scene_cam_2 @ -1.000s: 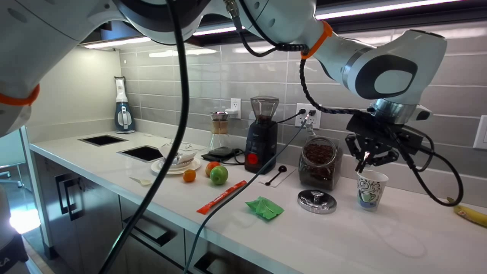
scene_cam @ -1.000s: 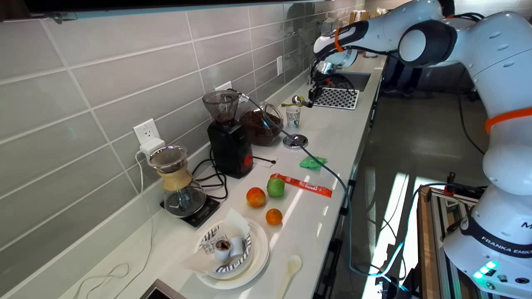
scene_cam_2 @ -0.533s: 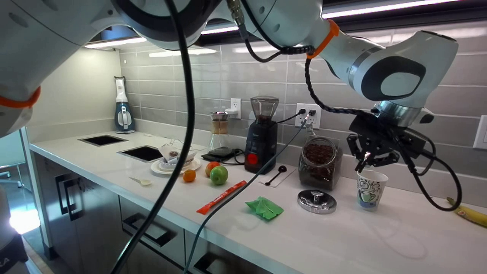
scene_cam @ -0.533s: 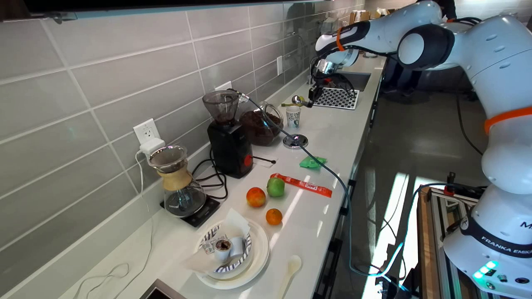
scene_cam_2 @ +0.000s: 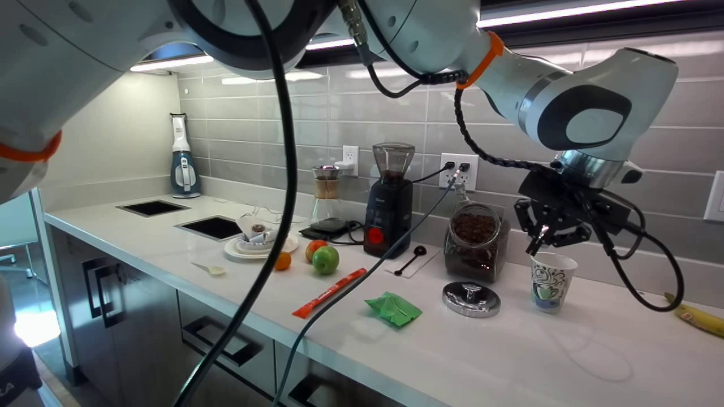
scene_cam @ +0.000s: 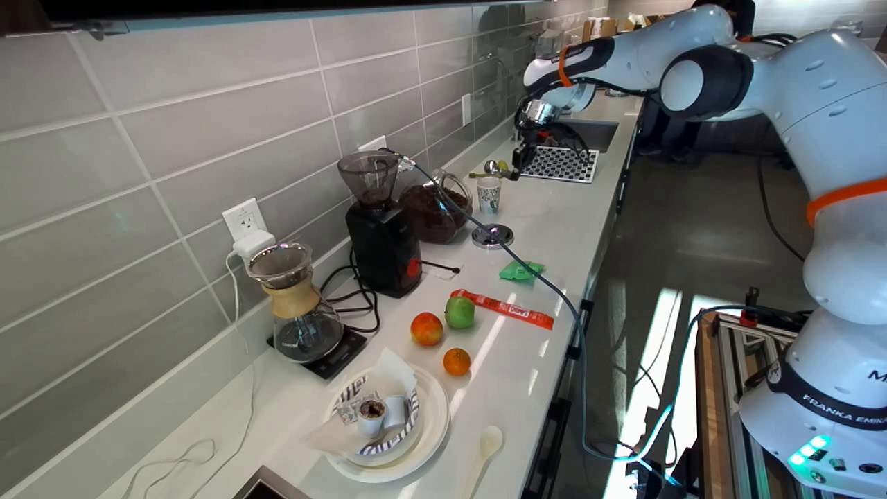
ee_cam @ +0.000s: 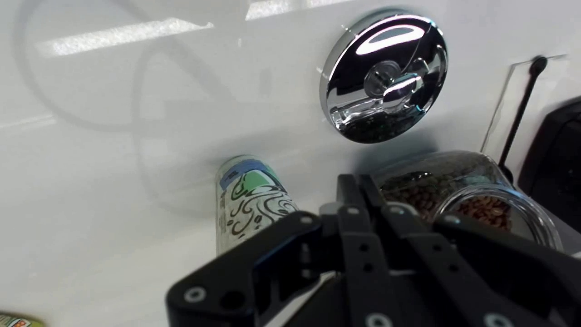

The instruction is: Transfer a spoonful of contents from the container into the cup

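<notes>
Wrist view shows you the end effector [ee_cam: 360, 186] low and right of the middle of the frame, its fingers [ee_cam: 348, 193] close together. From an exterior view, you see it squeezing a shiny spoon [scene_cam: 492, 166], but you cannot tell what is in it. Right under the end effector, on the right side of an exterior view, the cup [scene_cam_2: 550, 285] stands upright on the worktop [scene_cam_2: 509, 362]. You cannot tell if the end effector touches it. Up and left of the cup is the container [scene_cam_2: 476, 257], a glass jar with dark beans [scene_cam_2: 474, 226] inside. Just below the container in the frame lies a silver lid [scene_cam_2: 471, 302]. Further left stands a black grinder [scene_cam_2: 384, 209], and a banana [scene_cam_2: 701, 319] lies at the right edge.
</notes>
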`<state>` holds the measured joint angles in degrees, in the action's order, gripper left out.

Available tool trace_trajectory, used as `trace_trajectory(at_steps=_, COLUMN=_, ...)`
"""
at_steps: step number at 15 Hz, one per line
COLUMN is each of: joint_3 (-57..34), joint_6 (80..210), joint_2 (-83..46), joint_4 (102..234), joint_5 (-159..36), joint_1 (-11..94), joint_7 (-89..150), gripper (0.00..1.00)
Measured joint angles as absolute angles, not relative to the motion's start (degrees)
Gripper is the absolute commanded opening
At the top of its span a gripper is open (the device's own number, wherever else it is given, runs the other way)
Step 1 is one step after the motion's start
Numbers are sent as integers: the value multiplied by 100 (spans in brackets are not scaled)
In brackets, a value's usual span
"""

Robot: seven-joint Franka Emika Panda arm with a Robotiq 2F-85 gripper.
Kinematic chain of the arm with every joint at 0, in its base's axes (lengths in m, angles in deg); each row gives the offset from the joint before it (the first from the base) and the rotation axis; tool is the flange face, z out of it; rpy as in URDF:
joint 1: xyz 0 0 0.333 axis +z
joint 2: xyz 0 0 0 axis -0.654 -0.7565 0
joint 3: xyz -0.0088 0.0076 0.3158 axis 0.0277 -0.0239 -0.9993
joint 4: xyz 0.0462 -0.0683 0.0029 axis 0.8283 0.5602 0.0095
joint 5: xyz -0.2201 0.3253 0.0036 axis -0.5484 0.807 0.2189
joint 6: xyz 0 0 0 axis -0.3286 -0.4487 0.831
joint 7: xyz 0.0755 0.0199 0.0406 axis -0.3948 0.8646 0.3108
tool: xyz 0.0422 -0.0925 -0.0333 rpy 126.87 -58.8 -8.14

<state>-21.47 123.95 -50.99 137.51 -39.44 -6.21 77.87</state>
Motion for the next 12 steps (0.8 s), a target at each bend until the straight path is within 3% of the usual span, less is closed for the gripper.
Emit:
trace_trajectory(at_steps=5, joint_3=-2009, joint_6=12688, joint_2=-5042, joint_4=13875, joint_5=-4592, joint_1=-352, joint_7=7981, gripper=1)
trace_trajectory(at_steps=12, joint_3=-1606, joint_6=14177, joint_2=-4453, joint_4=15031, joint_5=-5634, joint_1=83, joint_7=8151, gripper=1)
